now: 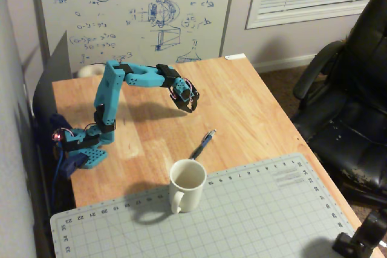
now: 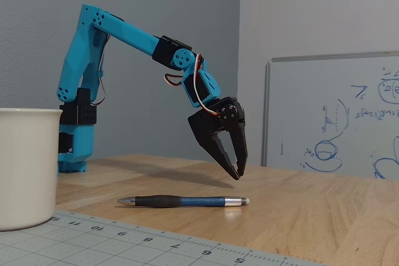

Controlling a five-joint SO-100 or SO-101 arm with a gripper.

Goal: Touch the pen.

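The end effector (image 2: 237,171) hangs above the wooden surface (image 1: 266,107) with its two dark fingers drawn nearly together, their tips pointing down and holding nothing. In a fixed view from the side it is clear of the wood, its tips apart from the pen (image 2: 184,201) and above the pen's end near the eraser cap.

From above, the end effector (image 1: 188,106) sits toward the middle of the surface, and the pen (image 1: 202,144) lies nearer the front edge and slightly to the right in that view, so the reach likely has to go forward and down. The pen lies flat, its long axis running diagonally from near the mug toward the right edge.

A white mug (image 1: 187,183) stands just beside the pen's lower end, on the edge of a grey cutting mat (image 1: 254,216) covering the front of the surface. Nothing lies between end effector and pen; only the mug might crowd a low approach.
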